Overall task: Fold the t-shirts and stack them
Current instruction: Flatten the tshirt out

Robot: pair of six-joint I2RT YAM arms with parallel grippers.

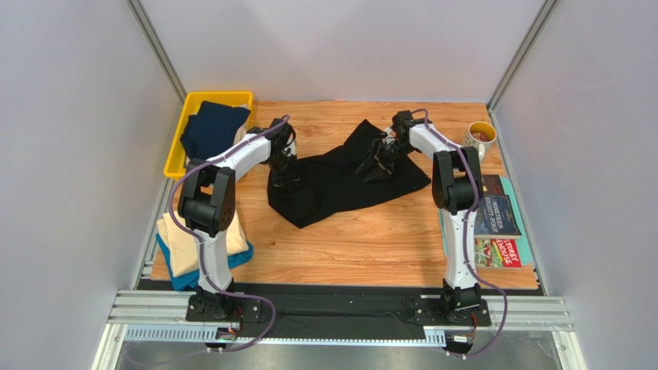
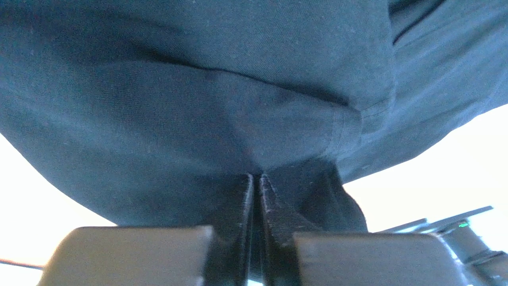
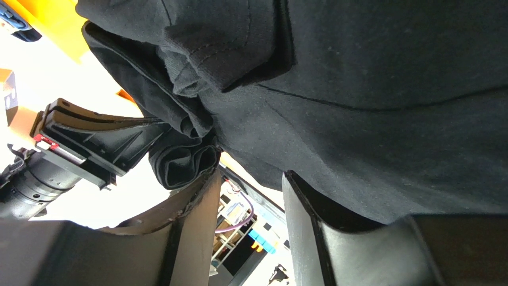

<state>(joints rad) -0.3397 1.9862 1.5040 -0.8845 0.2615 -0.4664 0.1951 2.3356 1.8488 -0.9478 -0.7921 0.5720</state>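
- Your left gripper point(image 1: 283, 171) is clenched on the left edge of the black shirt point(image 1: 340, 185). Its wrist view shows the fingers point(image 2: 241, 202) nearly together, with a fold of cloth pinched between them.
- Your right gripper point(image 1: 380, 160) is at the shirt's far-right part, where the cloth peaks up. Its jaws stand partly apart with an empty gap between the tips, so no cloth is clamped.
- The shirt lies mid-table between your grippers, its long axis running near-left to far-right.
- Each arm is at the end nearer to it, so any stretch or fold likely works along that line.
- The cream shirt point(image 1: 174, 243) lies near-left, closest to your left arm.
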